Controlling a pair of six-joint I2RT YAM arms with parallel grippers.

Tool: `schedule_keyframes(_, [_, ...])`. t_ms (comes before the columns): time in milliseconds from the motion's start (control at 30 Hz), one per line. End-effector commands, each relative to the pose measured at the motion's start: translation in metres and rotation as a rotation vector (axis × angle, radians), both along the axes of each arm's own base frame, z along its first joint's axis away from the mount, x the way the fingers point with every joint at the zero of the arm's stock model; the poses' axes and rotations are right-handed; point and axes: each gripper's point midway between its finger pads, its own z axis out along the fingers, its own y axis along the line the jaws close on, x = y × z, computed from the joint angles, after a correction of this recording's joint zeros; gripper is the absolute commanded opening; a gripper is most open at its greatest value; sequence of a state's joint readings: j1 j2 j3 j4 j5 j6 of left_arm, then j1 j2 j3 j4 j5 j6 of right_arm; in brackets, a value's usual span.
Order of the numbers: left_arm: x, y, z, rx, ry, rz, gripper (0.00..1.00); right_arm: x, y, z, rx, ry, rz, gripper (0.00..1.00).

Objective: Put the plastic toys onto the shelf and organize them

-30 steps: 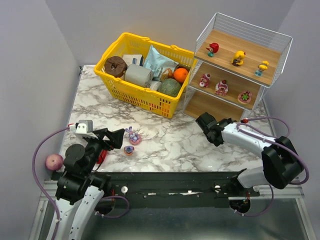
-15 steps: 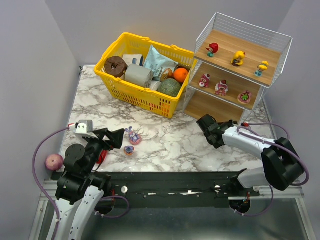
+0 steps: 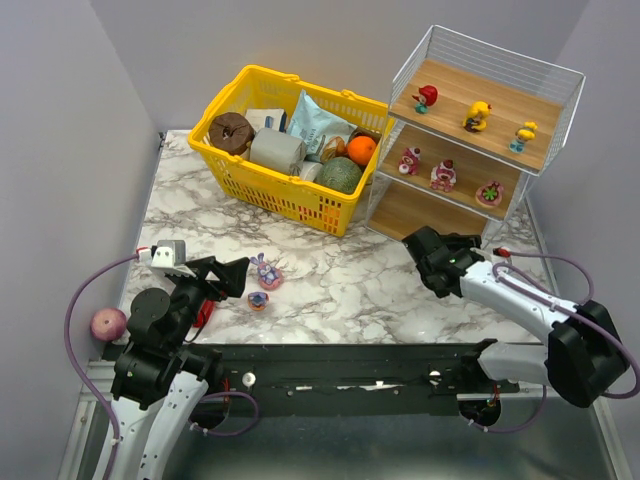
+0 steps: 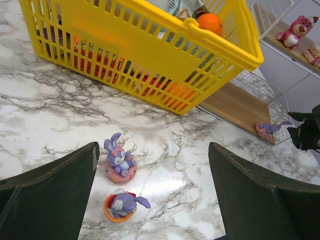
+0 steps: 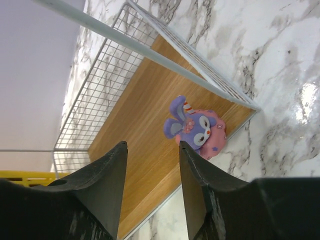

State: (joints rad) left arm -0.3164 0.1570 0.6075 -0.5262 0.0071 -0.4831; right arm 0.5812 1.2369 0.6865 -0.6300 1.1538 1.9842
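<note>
The shelf (image 3: 412, 212) stands at the back right. Its top board carries a red figure (image 3: 426, 97) and two yellow ducks (image 3: 477, 115); three red-pink figures (image 3: 441, 175) stand on the middle board. A purple bunny on a pink base (image 5: 197, 127) lies at the front edge of the bottom board (image 5: 145, 125), free of my right gripper (image 5: 152, 147), which is open just in front of it (image 3: 445, 242). Two more purple bunnies (image 4: 119, 162) (image 4: 122, 205) sit on the marble beyond and below the fingers of my open left gripper (image 4: 153, 150), untouched.
A yellow basket (image 3: 290, 195) full of groceries stands behind the bunnies, left of the shelf. A pink ball (image 3: 108, 322) lies off the table's left edge. A red object (image 3: 204, 312) shows under my left arm.
My right gripper has opened in front of the bunny on the bottom board, shifting slightly right. The left arm has not moved.
</note>
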Motion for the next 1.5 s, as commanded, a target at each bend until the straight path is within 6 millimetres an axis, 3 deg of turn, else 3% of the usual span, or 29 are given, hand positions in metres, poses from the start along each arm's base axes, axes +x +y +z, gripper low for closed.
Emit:
schedule_keyframes(0, [-0.002, 0.001, 0.0, -0.005, -0.002, 0.003, 0.99, 0.012, 0.011, 0.026, 0.227, -0.188, -0.065, 0.53])
schedule_keyframes(133, [-0.003, 0.001, 0.002, -0.008, -0.011, 0.002, 0.99, 0.02, 0.034, 0.029, 0.127, -0.038, 0.147, 0.47])
schedule_keyframes(267, [-0.005, 0.002, 0.004, -0.012, -0.019, 0.003, 0.99, 0.027, 0.057, 0.02, -0.043, 0.147, 0.395, 0.35])
schedule_keyframes(367, [-0.005, 0.002, 0.005, -0.014, -0.025, 0.003, 0.99, 0.028, 0.065, 0.006, -0.14, 0.269, 0.5, 0.2])
schedule_keyframes(600, [-0.004, -0.004, 0.003, -0.011, -0.005, -0.026, 0.99, 0.025, 0.062, -0.028, -0.26, 0.463, 0.605, 0.01])
schedule_keyframes(867, [-0.004, -0.005, 0.002, -0.01, 0.001, -0.029, 0.99, 0.009, 0.042, -0.059, -0.252, 0.549, 0.564, 0.01])
schedule_keyframes(1033, [-0.002, -0.005, 0.001, -0.007, 0.005, -0.029, 0.99, 0.005, 0.038, -0.062, -0.269, 0.557, 0.566, 0.01])
schedule_keyframes(1333, [-0.002, -0.004, 0.002, -0.006, 0.006, -0.024, 0.99, -0.001, 0.064, -0.063, -0.218, 0.45, 0.761, 0.01])
schedule_keyframes(1433, [-0.003, -0.004, 0.003, -0.008, 0.015, -0.024, 0.99, -0.01, 0.076, -0.062, -0.199, 0.416, 0.852, 0.01])
schedule_keyframes(1467, [-0.003, -0.004, 0.004, -0.01, 0.019, -0.02, 0.99, -0.012, 0.09, -0.06, -0.18, 0.389, 0.915, 0.01])
